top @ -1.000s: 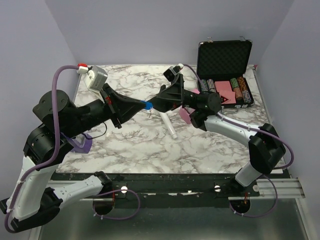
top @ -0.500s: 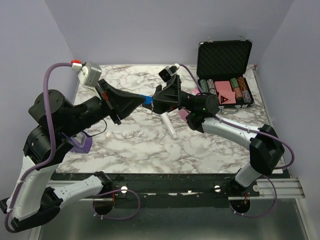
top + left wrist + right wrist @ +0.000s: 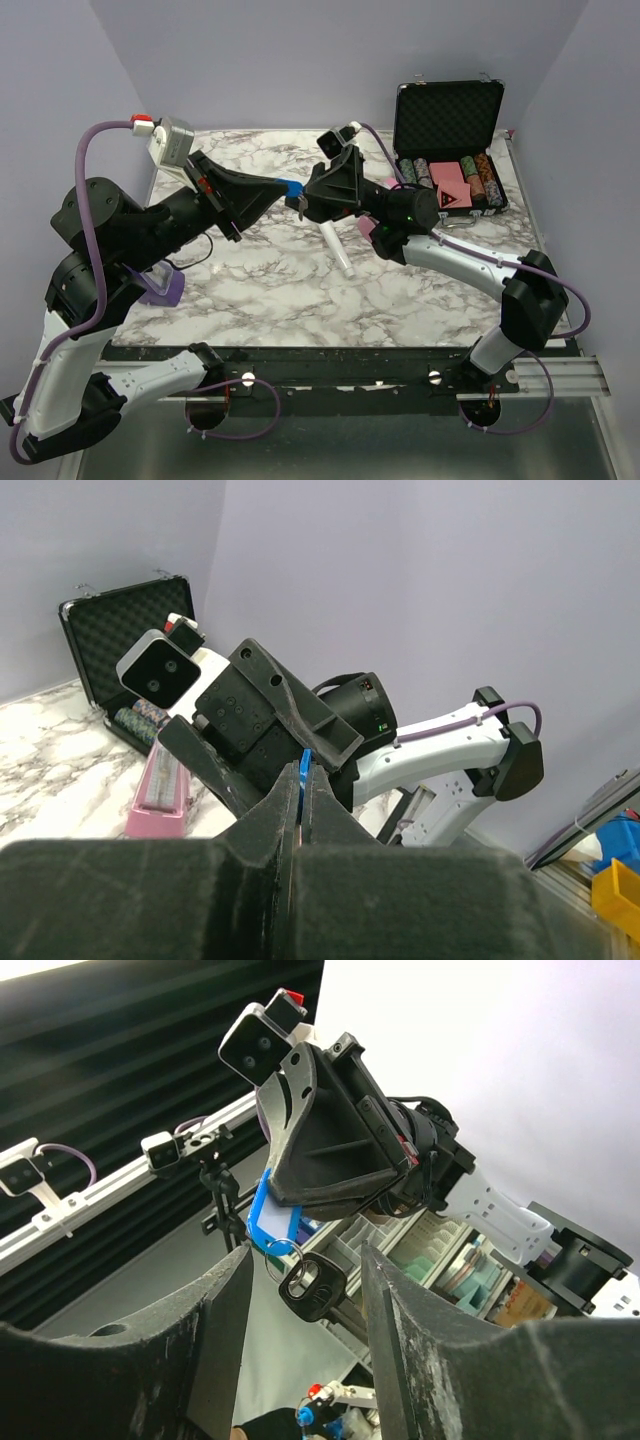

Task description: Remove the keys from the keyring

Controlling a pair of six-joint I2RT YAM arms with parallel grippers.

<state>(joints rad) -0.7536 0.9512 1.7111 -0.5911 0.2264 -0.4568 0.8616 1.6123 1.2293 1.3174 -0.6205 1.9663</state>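
My left gripper (image 3: 284,188) is shut on a blue plastic key tag (image 3: 262,1222), held in the air over the middle of the marble table (image 3: 260,280). From the tag hangs the thin silver keyring (image 3: 283,1255), and on the ring a black-headed key (image 3: 312,1288). My right gripper (image 3: 305,1260) faces the left one tip to tip. Its jaws stand open on either side of the key's black head without touching it. In the left wrist view only the tag's blue edge (image 3: 303,778) shows between my shut left fingers.
A white microphone (image 3: 338,250) lies on the marble below the grippers. An open black case of poker chips (image 3: 450,170) stands at the back right, with a pink box (image 3: 368,232) near it. A purple object (image 3: 165,290) lies at the left edge.
Both grippers have risen and moved slightly toward the back with the tag between them. The right gripper's jaws have narrowed around the hanging key.
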